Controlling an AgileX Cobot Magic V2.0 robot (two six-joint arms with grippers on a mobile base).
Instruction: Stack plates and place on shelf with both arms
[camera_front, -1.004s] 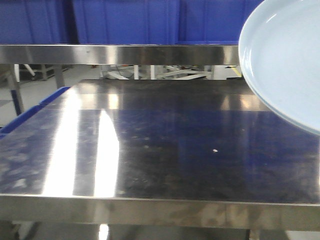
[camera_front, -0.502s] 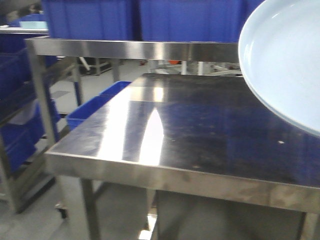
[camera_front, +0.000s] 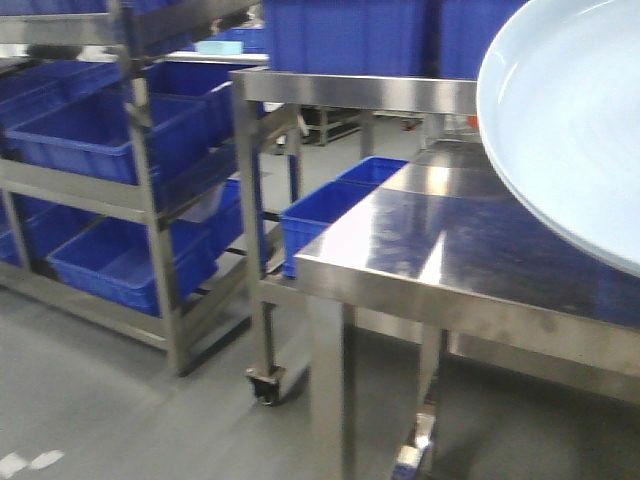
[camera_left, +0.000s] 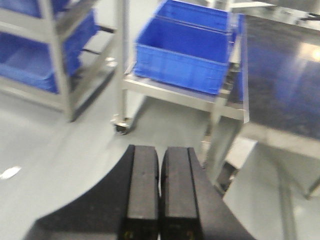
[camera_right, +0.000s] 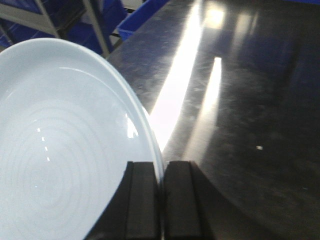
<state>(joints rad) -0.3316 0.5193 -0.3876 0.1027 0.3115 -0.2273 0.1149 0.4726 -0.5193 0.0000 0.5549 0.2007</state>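
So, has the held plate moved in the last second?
Yes. Against the steel table in the front view, the plate has swung left, now nearer the table's left front corner.

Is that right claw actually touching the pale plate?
Touching. In the right wrist view the right gripper is closed on the rim of the plate, with no gap showing.

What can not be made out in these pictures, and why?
Front view: the pale bluish-white round glossy plate is cut off by the right edge; a second plate beneath cannot be told.
Front view: the blue plastic crates are blurred; contents unclear.
Right wrist view: the black two-fingered right gripper shows fingers only; the plate rim hides its pads.
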